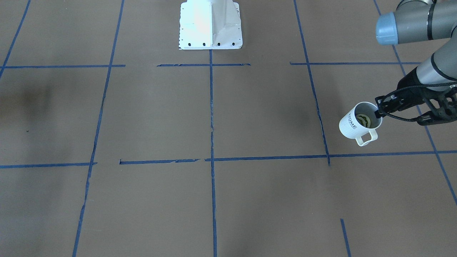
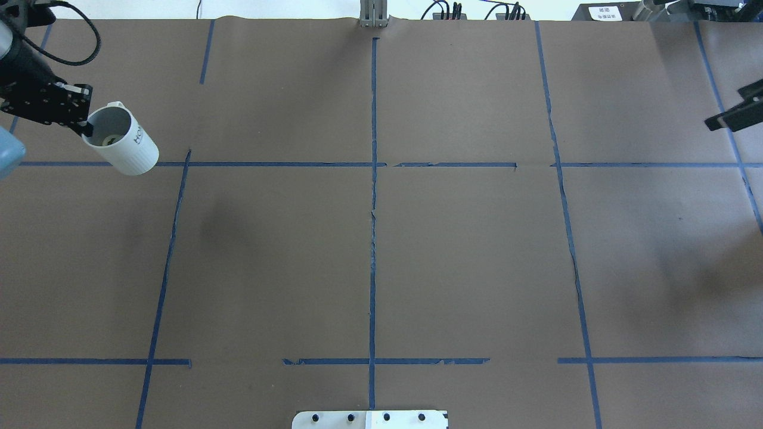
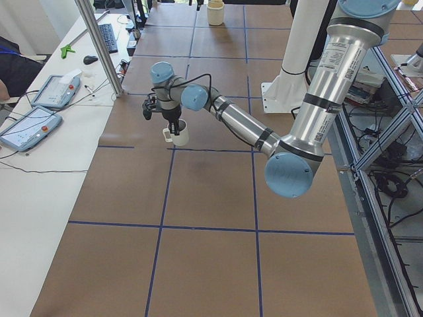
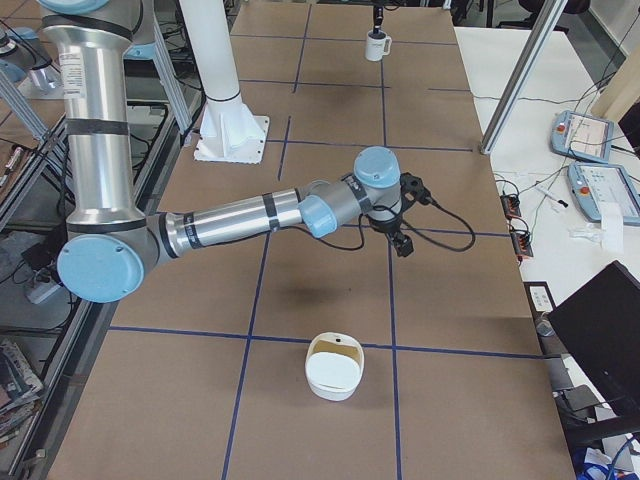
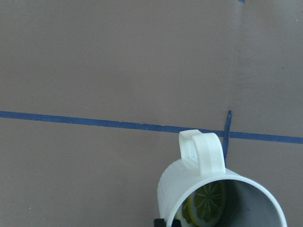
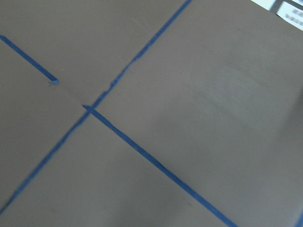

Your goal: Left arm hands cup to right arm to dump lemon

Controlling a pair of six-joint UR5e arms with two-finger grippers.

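While the left gripper [image 1: 377,113] pinches the rim of the cup [image 1: 351,126], apparently one finger inside the mouth and one outside, the cup hangs clear of the table [image 2: 465,250] at the robot's far left, well apart from the right gripper [image 2: 736,113]. That gripper shows only partly at the opposite edge, but it is spread open. Step in hand, as judged: carry toward the hand-over, transfer not yet begun. The next move calls for bringing the cup toward the centre and presenting its free wall or handle [image 1: 367,137] to the right gripper. Long axis near vertical, mouth up. The handle points away from the robot's base. The lemon [image 5: 206,208] lies inside, leaning on the grey wall.
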